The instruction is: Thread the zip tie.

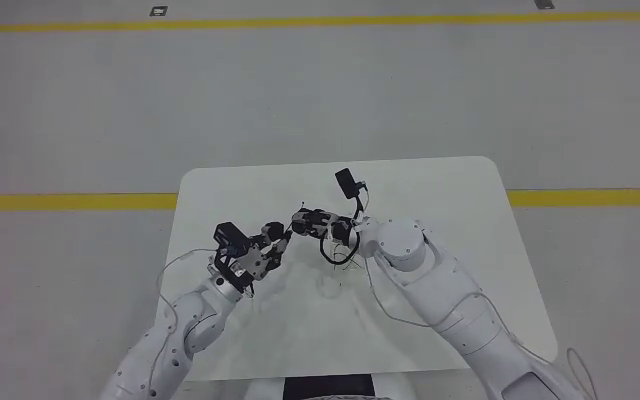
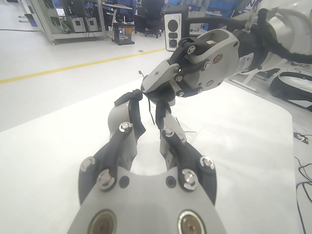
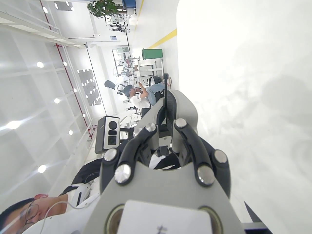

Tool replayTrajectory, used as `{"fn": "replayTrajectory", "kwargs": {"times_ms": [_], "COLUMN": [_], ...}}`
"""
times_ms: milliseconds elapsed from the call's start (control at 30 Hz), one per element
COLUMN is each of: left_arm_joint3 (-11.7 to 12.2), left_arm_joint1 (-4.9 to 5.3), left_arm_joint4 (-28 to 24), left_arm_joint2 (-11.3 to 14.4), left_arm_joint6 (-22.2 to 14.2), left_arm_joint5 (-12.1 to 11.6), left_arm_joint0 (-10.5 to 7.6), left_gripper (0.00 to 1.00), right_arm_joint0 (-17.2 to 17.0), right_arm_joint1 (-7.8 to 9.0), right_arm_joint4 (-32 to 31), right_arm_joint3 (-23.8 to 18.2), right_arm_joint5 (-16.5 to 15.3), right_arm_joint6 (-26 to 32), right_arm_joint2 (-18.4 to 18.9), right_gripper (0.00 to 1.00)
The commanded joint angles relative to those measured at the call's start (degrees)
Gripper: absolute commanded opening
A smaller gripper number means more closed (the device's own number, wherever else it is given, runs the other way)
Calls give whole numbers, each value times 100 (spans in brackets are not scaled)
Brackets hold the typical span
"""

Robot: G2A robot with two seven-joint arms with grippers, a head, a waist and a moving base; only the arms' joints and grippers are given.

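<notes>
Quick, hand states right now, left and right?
Left hand: open, around the zip tie tail.
Right hand: closed, holding the zip tie.

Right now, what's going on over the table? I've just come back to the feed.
Both arms are held tip to tip above the white table. The right gripper is shut on the black zip tie. The strip hangs down from the right gripper's tips into the gap between the fingers of the left gripper, which is open and not clamping it. A short end pokes out past the right gripper's tips. I cannot tell whether the tail has entered the head, so treat the threading as unconfirmed.
</notes>
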Motion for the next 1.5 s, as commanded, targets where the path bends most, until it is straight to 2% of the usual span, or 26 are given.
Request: {"fn": "replayTrajectory", "kwargs": {"times_ms": [0, 67, 233, 533, 567, 1033, 1067, 1100, 1133, 1200, 1300, 1333, 1367, 1433, 1467], "left_arm_joint3": [7, 13, 12, 8, 6, 53, 54, 55, 56, 60, 71, 75, 80, 92, 96], "left_arm_joint1": [0, -1, -2, -7, -8, -8, -8, -7, -5, -1, 7, 10, 13, 20, 23], "left_arm_joint4": [0, -9, -19, 3, 6, 82, 82, 83, 81, 70, 48, 41, 31, 14, -15], "left_arm_joint2": [8, 15, 41, 44, 44, 20, 19, 19, 19, 17, 16, 17, 19, 29, 38], "left_arm_joint6": [-14, -23, -16, 12, 15, 66, 69, 70, 72, 79, 95, 100, 108, 121, 124], "left_arm_joint5": [0, 0, 0, 32, 36, 0, 0, 0, 0, 0, 0, 0, 0, 0, 0], "left_arm_joint0": [-12, -21, -28, -20, -18, -24, -24, -25, -26, -29, -34, -37, -41, -52, -56], "left_gripper": [11, 11, 4, 4, 0, 0, 0, 0, 0, 0, 0, 0, 0, 0, 0], "right_arm_joint0": [-3, -12, -27, -31, -32, -34, -32, -30, -28, -19, 0, 6, 13, 31, 39], "right_arm_joint1": [0, 2, 5, 5, 6, 1, -1, -2, -4, -8, -18, -21, -23, -28, -29], "right_arm_joint4": [6, 8, 15, 15, 16, 94, 100, 110, 120, 145, 171, 179, 184, 197, 200], "right_arm_joint3": [1, -8, -22, -49, -50, -45, -41, -37, -31, -12, 26, 37, 51, 78, 88], "right_arm_joint5": [-11, -26, -64, -52, -55, -81, -85, -91, -96, -116, -134, -137, -138, -140, -142], "right_arm_joint6": [17, 31, 80, 114, 120, 116, 114, 112, 110, 113, 104, 100, 94, 85, 83], "right_arm_joint2": [1, 4, 5, 0, 1, 21, 21, 21, 21, 15, -2, -7, -9, -11, -10], "right_gripper": [0, 0, 0, 0, 0, 0, 3, 25, 40, 35, 42, 51, 80, 100, 98]}}
